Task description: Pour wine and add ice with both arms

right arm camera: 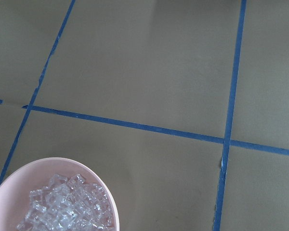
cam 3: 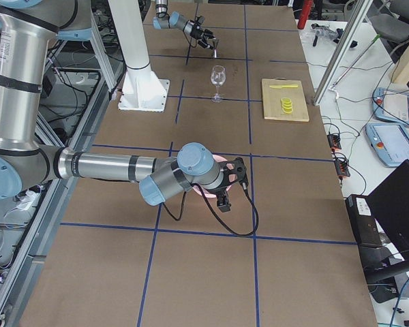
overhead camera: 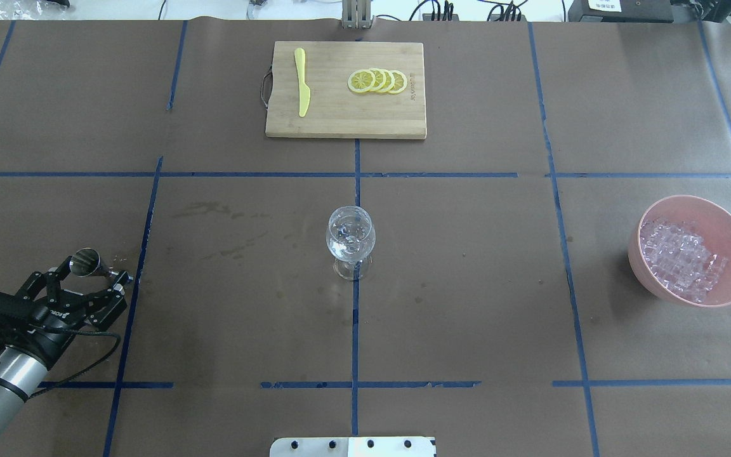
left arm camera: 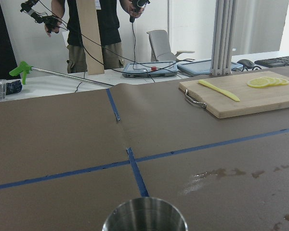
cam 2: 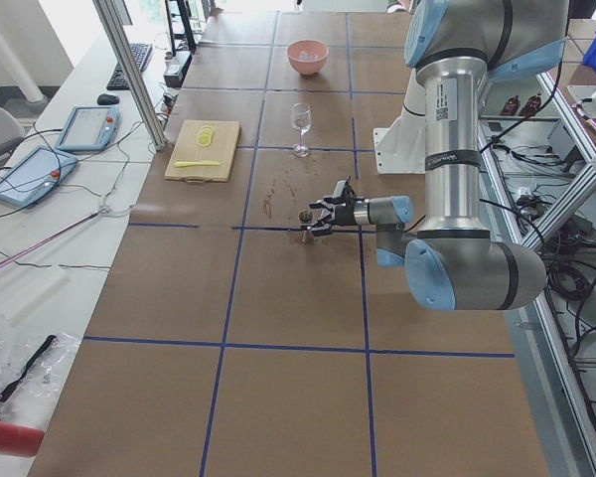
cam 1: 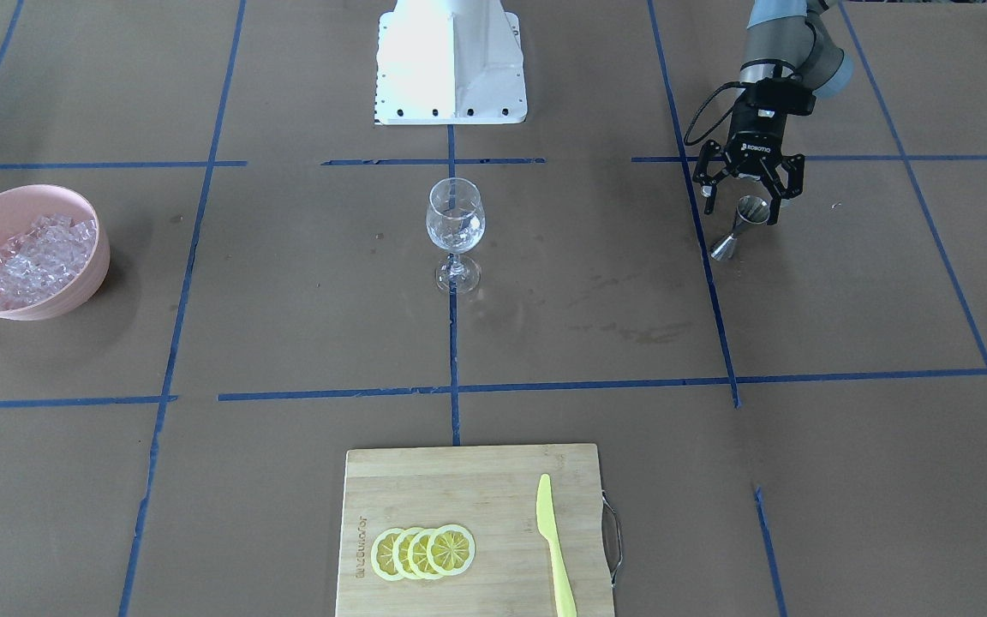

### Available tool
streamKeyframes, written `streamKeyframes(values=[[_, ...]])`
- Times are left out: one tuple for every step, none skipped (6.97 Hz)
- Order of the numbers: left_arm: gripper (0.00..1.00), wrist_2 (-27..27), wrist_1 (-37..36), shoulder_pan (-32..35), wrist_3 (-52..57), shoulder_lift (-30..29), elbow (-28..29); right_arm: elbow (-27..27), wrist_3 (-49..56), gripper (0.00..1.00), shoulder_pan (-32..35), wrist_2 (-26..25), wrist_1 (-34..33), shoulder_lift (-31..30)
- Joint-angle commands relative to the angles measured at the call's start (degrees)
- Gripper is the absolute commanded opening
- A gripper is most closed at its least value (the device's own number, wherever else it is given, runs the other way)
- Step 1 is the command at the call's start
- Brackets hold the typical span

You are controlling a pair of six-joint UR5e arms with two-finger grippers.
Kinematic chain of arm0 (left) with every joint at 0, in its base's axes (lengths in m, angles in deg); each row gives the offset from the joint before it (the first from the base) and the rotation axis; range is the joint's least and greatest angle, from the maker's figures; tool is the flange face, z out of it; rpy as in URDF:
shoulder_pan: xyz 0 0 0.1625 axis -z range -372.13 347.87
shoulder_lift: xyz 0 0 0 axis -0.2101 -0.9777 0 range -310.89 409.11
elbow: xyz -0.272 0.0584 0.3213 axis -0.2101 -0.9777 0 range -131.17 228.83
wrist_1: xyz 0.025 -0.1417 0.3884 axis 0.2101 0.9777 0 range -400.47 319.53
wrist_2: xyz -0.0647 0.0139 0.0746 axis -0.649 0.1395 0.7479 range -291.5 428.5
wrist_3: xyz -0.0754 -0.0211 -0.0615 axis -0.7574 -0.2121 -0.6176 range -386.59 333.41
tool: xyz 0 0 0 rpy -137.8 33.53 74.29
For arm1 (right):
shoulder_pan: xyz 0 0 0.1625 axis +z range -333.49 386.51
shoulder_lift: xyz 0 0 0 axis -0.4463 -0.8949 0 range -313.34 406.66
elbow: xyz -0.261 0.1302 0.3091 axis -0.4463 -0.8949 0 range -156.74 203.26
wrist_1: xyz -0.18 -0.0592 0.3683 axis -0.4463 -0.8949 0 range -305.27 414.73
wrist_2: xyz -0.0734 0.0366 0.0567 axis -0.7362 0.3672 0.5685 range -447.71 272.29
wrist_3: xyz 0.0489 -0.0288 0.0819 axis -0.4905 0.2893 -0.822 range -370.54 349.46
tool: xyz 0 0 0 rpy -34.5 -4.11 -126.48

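Most of the pink bowl [cam 3: 206, 192] hides behind the right pincer [cam 3: 233, 184].

Cropped and covered parts

The right wrist view cuts the pink bowl [right arm camera: 24, 185] and its ice [right arm camera: 62, 207] at the bottom edge; the left wrist view crops the steel jigger [left arm camera: 145, 214] to its rim. The right end effector [cam 3: 226, 194] shows only in the right side view, small, covering most of the bowl, its jaw spread unreadable. The front view's bottom edge clips the cutting board [cam 1: 459, 480], and the overhead view leaves only a strip of the white pedestal [overhead camera: 353, 446].
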Motion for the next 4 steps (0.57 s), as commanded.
streamKeyframes(values=[[1.00, -0.02, 0.29, -0.11, -0.62, -1.24, 1.78, 0.00, 0.00, 1.00, 0.00, 0.00, 0.00, 0.23], [1.00, -0.02, 0.46, -0.11, -3.15, -2.11, 4.05, 0.00, 0.00, 1.00, 0.00, 0.00, 0.00, 0.24], [0.98, -0.11, 0.55, -0.11, -3.87, -2.64, 5.37, 0.00, 0.00, 1.00, 0.00, 0.00, 0.00, 0.32], [0.94, -0.11, 0.55, -0.02, -3.96, -2.65, 5.56, 0.00, 0.00, 1.00, 0.00, -0.09, 0.00, 0.32]])
